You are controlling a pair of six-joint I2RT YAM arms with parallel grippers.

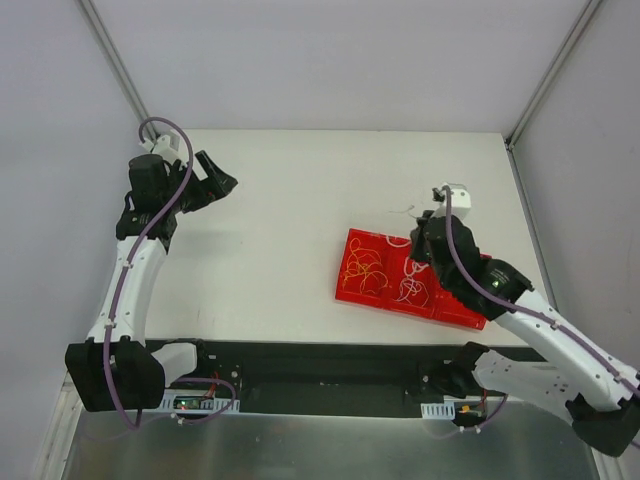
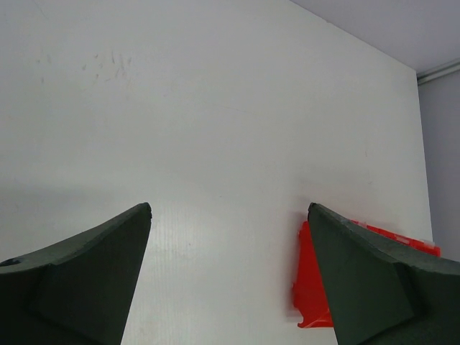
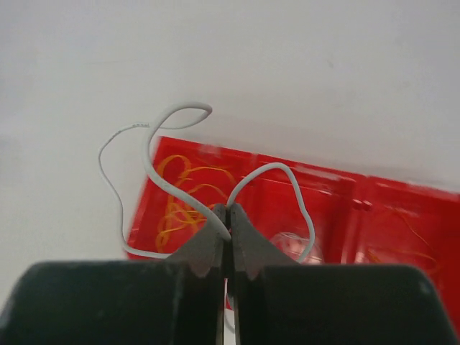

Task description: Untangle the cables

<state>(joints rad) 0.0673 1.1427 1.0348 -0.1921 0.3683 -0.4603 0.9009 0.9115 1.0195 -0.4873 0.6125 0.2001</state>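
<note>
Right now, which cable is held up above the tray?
The white cable pinched in the right gripper, looping above the red tray; the orange-yellow cables lie inside it.

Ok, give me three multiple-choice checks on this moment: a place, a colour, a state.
1. The red tray lies: A) on the table's left side; B) on its right side; C) off the table.
2. The wire in the right gripper is: A) white; B) orange; C) brown.
3. The left gripper is: A) shut on a wire; B) shut, empty; C) open, empty.
B: the top view shows the tray right of centre. A: the wire pinched between the shut jaws is white. C: its fingers stand wide apart, nothing between them.
</note>
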